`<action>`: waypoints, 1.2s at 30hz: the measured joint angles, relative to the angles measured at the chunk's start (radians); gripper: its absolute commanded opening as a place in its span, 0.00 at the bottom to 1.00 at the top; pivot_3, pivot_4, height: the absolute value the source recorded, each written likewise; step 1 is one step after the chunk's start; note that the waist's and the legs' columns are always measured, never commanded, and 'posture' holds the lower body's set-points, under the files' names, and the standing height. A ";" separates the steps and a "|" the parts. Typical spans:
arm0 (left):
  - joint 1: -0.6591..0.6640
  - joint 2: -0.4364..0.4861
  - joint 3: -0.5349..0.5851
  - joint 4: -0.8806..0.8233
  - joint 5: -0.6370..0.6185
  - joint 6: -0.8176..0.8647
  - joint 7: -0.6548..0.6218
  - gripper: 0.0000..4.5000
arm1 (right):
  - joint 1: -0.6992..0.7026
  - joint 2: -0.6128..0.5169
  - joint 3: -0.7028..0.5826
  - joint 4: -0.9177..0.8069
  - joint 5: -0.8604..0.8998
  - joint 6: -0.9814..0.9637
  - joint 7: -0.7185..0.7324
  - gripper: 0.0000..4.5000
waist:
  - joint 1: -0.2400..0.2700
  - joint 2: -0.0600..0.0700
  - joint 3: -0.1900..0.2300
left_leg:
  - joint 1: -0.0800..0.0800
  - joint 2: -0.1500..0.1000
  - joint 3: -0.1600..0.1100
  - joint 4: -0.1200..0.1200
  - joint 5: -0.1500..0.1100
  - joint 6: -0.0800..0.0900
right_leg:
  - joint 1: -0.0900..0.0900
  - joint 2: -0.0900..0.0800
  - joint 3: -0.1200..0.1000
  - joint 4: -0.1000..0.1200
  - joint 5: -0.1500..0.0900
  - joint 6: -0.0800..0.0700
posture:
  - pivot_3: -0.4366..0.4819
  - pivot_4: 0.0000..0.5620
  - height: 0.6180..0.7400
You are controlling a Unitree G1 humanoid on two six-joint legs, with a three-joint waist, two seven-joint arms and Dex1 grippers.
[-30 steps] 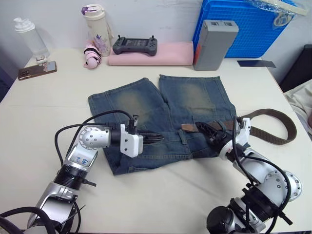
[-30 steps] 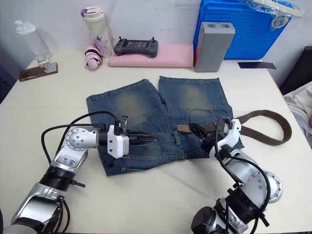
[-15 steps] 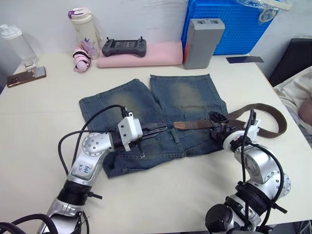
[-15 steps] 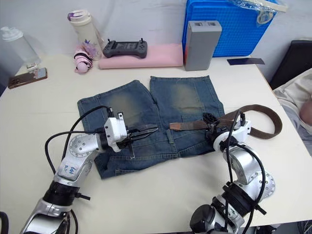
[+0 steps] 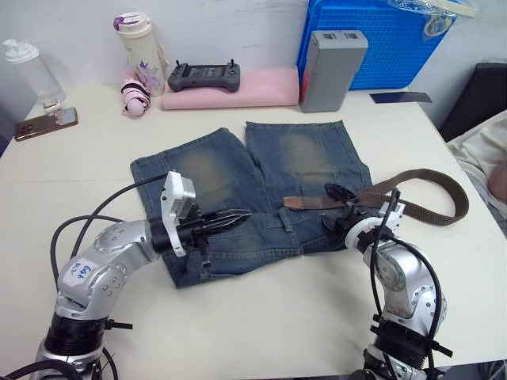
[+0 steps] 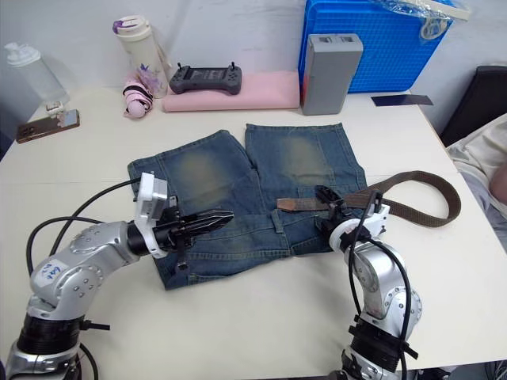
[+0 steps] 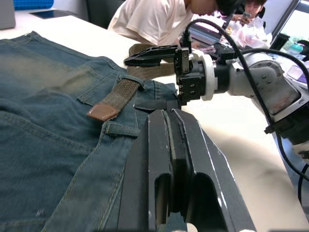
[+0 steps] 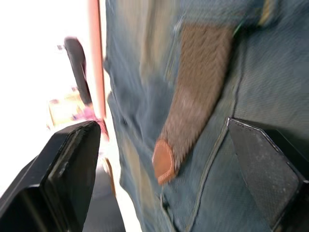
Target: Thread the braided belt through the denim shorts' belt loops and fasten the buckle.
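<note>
Lay flat on the table (image 5: 261, 317), the shorts (image 5: 261, 186), belt (image 5: 412, 190) part-fed along the waistband, tan tip (image 5: 292, 203) resting near the middle. Hovered over that belt with fingers spread wide, the right gripper (image 5: 337, 202). Pressed shut and empty, the left gripper (image 5: 234, 218), just above the denim. Risked snagging the tip at the next loop, bunching the fabric.

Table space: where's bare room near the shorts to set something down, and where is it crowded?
Bare table lies along the near edge below the denim shorts, between the two arms, and to the left of the shorts, short of the phone. Crowded: the back edge, with bottles, pink mat, grey box and blue crate; to the right the braided belt loops.
</note>
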 measured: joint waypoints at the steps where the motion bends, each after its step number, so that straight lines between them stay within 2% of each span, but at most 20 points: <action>1: 0.001 0.003 0.001 -0.002 0.000 0.003 0.003 0.30 | 0.000 -0.008 0.006 0.009 -0.003 -0.008 0.018 1.00 | 0.000 0.000 0.000 | 0.000 0.000 0.000 0.000 0.000 0.000 | 0.000 0.000 0.000 0.000 0.000 0.000 | 0.48 0.27 0.77; 5: 0.012 0.018 0.003 -0.023 0.003 0.006 0.004 0.63 | -0.007 -0.018 0.030 0.050 -0.016 -0.056 0.084 1.00 | 0.000 0.000 0.000 | 0.000 0.000 0.000 0.000 0.000 0.000 | 0.000 0.000 0.000 0.000 0.000 0.000 | 0.48 0.27 0.77; 8: 0.020 0.021 0.001 -0.029 0.017 0.001 0.005 0.94 | -0.036 -0.019 0.048 0.090 -0.037 -0.092 0.112 1.00 | -0.003 0.000 0.000 | 0.001 0.000 0.001 -0.001 0.000 0.000 | 0.000 0.000 0.001 0.000 0.000 0.000 | 0.48 0.27 0.77; 9: 0.025 0.022 0.000 -0.030 0.022 -0.001 0.005 0.98 | -0.047 -0.020 0.052 0.104 -0.045 -0.099 0.123 1.00 | -0.003 0.000 0.000 | 0.001 0.000 0.001 -0.001 0.000 0.000 | 0.000 0.000 0.001 0.000 0.000 0.000 | 0.48 0.27 0.77; 16: 0.052 0.022 -0.002 -0.052 0.049 -0.012 0.006 0.98 | -0.116 -0.040 0.076 0.194 -0.134 -0.156 0.209 1.00 | -0.001 0.001 0.000 | 0.001 0.000 0.001 -0.001 0.000 0.000 | 0.000 -0.001 0.001 0.000 0.000 0.000 | 0.48 0.27 0.77; 19: 0.058 0.022 -0.002 -0.067 0.056 -0.017 0.007 1.00 | -0.125 -0.041 0.079 0.219 -0.155 -0.165 0.228 0.82 | 0.000 0.001 0.000 | 0.001 0.000 0.000 -0.001 0.000 0.000 | 0.000 -0.001 0.001 0.000 0.000 0.000 | 0.48 0.27 0.77; 20: 0.063 0.022 -0.002 -0.068 0.059 -0.018 0.008 1.00 | -0.123 -0.041 0.080 0.227 -0.165 -0.170 0.234 0.65 | 0.000 0.001 0.000 | 0.001 0.000 0.000 -0.001 0.000 0.000 | 0.000 -0.001 0.001 0.000 0.000 0.000 | 0.48 0.27 0.77; 21: 0.067 0.022 -0.002 -0.068 0.061 -0.018 0.008 1.00 | -0.123 -0.041 0.080 0.232 -0.171 -0.173 0.237 0.60 | 0.000 0.001 0.000 | 0.001 0.000 0.000 -0.001 0.000 0.000 | 0.000 -0.001 0.001 0.000 0.000 0.000 | 0.48 0.27 0.77; 26: 0.069 0.022 -0.002 -0.068 0.067 -0.021 0.009 1.00 | -0.116 -0.039 0.085 0.247 -0.185 -0.174 0.246 0.05 | 0.000 0.001 0.000 | 0.001 0.000 0.000 -0.002 0.000 0.000 | 0.000 -0.001 0.001 0.000 0.000 0.000 | 0.48 0.27 0.77; 27: 0.069 0.022 -0.002 -0.068 0.068 -0.022 0.009 1.00 | -0.117 -0.039 0.086 0.236 -0.185 -0.174 0.250 0.01 | 0.000 0.001 0.000 | 0.001 0.000 0.000 -0.002 0.000 0.000 | 0.000 -0.001 0.001 0.000 0.000 0.000 | 0.48 0.27 0.77; 32: 0.069 0.022 -0.002 -0.068 0.080 -0.028 0.007 1.00 | -0.099 -0.033 0.087 0.217 -0.184 -0.177 0.262 0.01 | 0.000 0.002 0.000 | 0.001 0.000 0.000 -0.002 0.000 0.000 | 0.000 -0.001 0.001 -0.001 0.000 0.000 | 0.48 0.27 0.77; 36: 0.068 0.022 -0.004 -0.067 0.090 -0.035 0.006 1.00 | -0.057 -0.060 0.084 0.173 -0.112 -0.148 0.261 0.01 | 0.002 0.003 0.002 | 0.000 0.000 -0.001 -0.003 0.000 0.000 | 0.000 -0.002 0.001 -0.002 0.000 0.000 | 0.48 0.27 0.77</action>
